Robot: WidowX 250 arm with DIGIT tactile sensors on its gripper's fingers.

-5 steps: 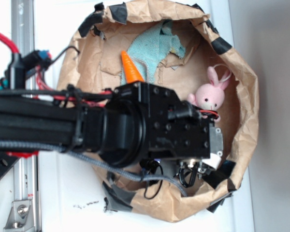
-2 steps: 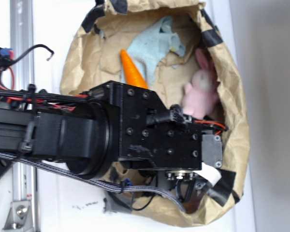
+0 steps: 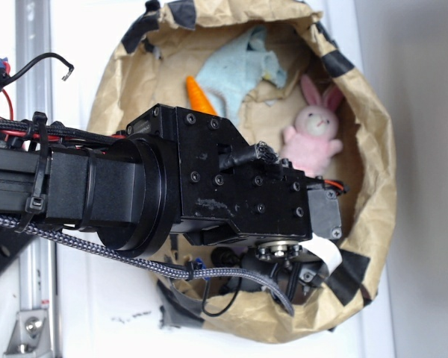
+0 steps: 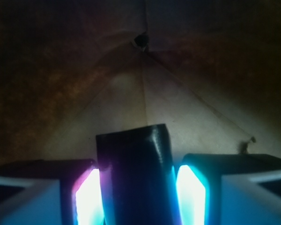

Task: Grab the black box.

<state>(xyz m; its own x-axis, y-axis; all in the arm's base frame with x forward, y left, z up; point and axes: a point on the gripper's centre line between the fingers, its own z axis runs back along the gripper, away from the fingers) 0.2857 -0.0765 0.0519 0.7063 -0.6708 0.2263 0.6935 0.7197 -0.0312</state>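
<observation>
In the wrist view the black box [image 4: 136, 173] stands upright between my two glowing pads [image 4: 90, 197], its dark glossy body filling the gap. My gripper [image 4: 140, 194] is shut on it, above the creased brown paper floor [image 4: 145, 93]. In the exterior view the black arm housing [image 3: 239, 194] hangs over the lower middle of the paper nest and hides both box and fingers.
A pink bunny [image 3: 311, 134] sits upright at the nest's right side. An orange carrot [image 3: 200, 95] and a light blue cloth [image 3: 239, 67] lie at the back. The brown paper wall [image 3: 377, 164] with black tape patches [image 3: 349, 272] rings everything. A metal rail [image 3: 33, 60] runs along the left.
The arm has come up toward the camera and looks larger, covering more of the carrot. The bunny shifted up and now sits upright. The paper wall has changed shape.
</observation>
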